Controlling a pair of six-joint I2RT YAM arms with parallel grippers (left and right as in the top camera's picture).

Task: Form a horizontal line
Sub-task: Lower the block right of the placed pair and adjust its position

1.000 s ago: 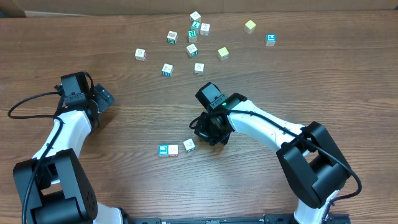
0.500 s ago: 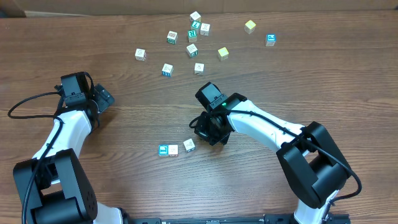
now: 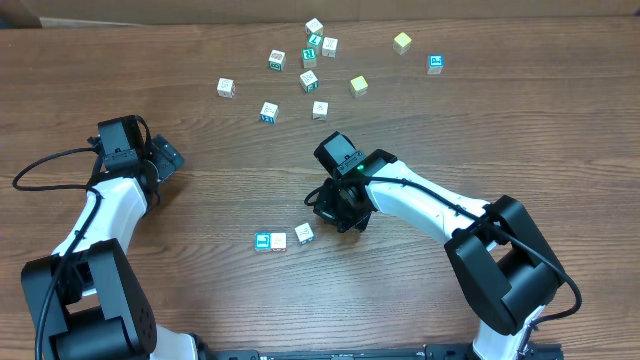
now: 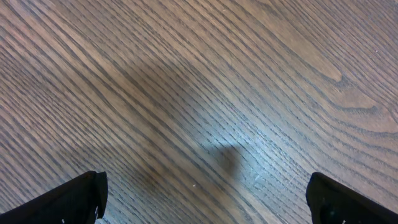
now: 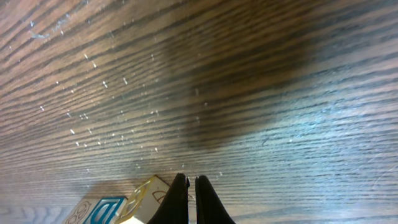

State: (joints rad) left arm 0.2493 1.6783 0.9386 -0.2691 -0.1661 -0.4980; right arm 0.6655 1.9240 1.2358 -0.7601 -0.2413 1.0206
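Observation:
Near the front, a blue-faced cube (image 3: 263,241) and a whitish cube (image 3: 279,241) touch side by side. A third whitish cube (image 3: 304,232) sits tilted just right of them, slightly higher and not aligned. No four-cube line shows. My right gripper (image 3: 321,217) is shut and empty, its tips on the table right beside this third cube. In the right wrist view the shut fingers (image 5: 191,190) stand beside the tilted cube (image 5: 149,194), with the blue-faced cube (image 5: 102,210) further left. My left gripper (image 3: 167,157) is open and empty at the far left, over bare wood (image 4: 205,199).
Several loose letter cubes lie scattered at the back, among them a white one (image 3: 309,80), a pale yellow one (image 3: 359,85), another yellow one (image 3: 402,42), a blue-faced one (image 3: 435,64) and a white one (image 3: 226,88). The left arm's cable (image 3: 45,165) loops over the table.

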